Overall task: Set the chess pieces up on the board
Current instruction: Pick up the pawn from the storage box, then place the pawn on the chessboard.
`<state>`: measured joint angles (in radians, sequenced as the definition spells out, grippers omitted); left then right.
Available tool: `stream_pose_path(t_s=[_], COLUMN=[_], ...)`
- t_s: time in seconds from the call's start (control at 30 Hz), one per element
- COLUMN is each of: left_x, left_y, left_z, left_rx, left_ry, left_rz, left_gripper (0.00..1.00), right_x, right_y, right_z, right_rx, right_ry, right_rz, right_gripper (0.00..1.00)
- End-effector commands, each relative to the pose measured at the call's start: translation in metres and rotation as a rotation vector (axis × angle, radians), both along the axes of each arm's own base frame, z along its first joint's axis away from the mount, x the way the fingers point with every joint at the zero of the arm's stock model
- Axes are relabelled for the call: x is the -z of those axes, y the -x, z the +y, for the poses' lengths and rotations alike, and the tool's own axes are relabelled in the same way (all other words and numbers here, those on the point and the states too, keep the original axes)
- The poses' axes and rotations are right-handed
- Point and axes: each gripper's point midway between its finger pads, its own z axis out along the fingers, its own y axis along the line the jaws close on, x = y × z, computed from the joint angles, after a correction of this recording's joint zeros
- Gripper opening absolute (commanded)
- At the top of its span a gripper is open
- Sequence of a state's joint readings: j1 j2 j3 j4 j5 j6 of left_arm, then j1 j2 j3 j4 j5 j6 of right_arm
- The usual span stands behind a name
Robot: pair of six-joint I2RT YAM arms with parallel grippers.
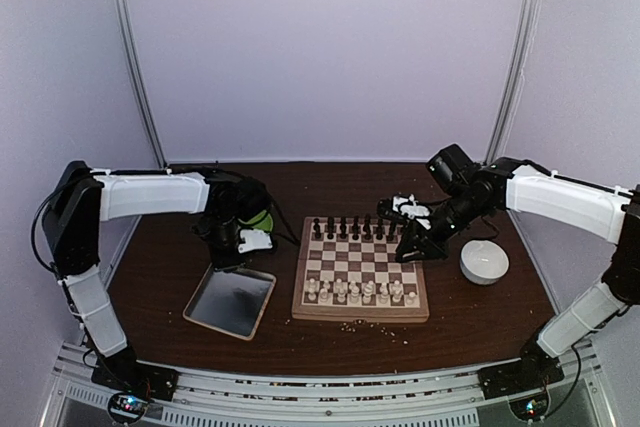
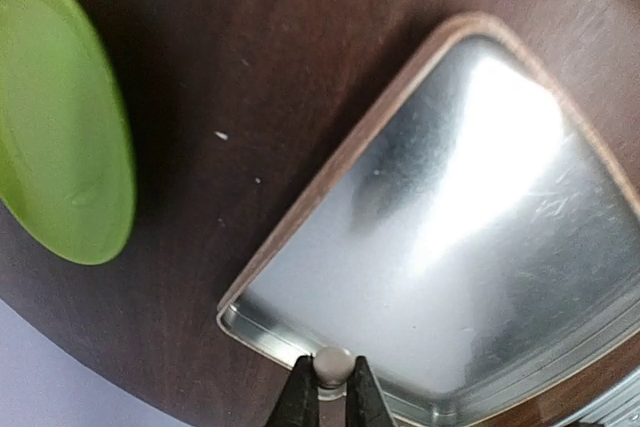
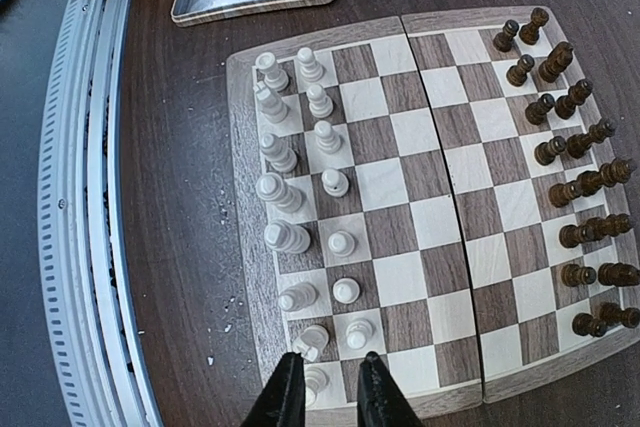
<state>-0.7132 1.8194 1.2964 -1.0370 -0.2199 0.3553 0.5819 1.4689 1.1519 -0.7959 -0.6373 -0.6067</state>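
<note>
Left wrist: cream pawn (image 2: 333,365) pinched in left gripper (image 2: 331,387).

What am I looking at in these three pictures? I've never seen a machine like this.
Two robot arms are bolted to a table's near edge, each ending in a two-finger gripper. The wide picture comes from a camera above and behind them; the other two come from cameras on each wrist.

On the table lie a wooden chessboard with cream pieces on its near rows and dark pieces on its far rows, a silver tray, a green plate and a white round object.

The left gripper, over the tray, is shut on a small cream piece. The right gripper hangs over the board's cream corner, nearly closed, apparently holding nothing.
</note>
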Motion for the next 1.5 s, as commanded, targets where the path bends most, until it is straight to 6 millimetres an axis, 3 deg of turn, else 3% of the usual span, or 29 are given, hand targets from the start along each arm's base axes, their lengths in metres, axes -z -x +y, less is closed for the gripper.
stream_pose_path(t_s=[0.0, 0.2, 0.33, 0.53, 0.87, 1.2, 1.47], left_x=[-0.051, -0.113, -0.127, -0.107, -0.059, -0.025, -0.014], left_y=[-0.014, -0.037, -0.048, -0.064, -0.044, -0.051, -0.039], left_z=[-0.043, -0.104, -0.129, -0.15, -0.181, -0.198, -0.202], left_rx=[-0.077, -0.164, -0.212, -0.237, -0.207, -0.241, -0.231], left_ry=[0.321, 0.881, 1.099, 1.196, 1.321, 1.158, 1.098], left_rz=[-0.126, -0.379, -0.456, -0.503, -0.397, -0.285, -0.188], left_gripper=[0.03, 0.04, 0.05, 0.06, 0.08, 0.1, 0.12], right_x=[0.005, 0.007, 0.009, 0.008, 0.006, 0.009, 0.008], right_y=[0.002, 0.001, 0.001, 0.001, 0.0, -0.001, 0.0], right_z=[0.0, 0.003, 0.004, 0.005, 0.006, 0.007, 0.006], right_rx=[-0.006, -0.006, -0.003, 0.007, 0.022, 0.022, 0.018], right_ry=[-0.003, -0.006, -0.006, -0.012, -0.021, -0.014, -0.01], right_rz=[0.032, 0.05, 0.065, 0.075, 0.083, 0.096, 0.081], right_gripper=[0.19, 0.19, 0.19, 0.19, 0.19, 0.19, 0.19])
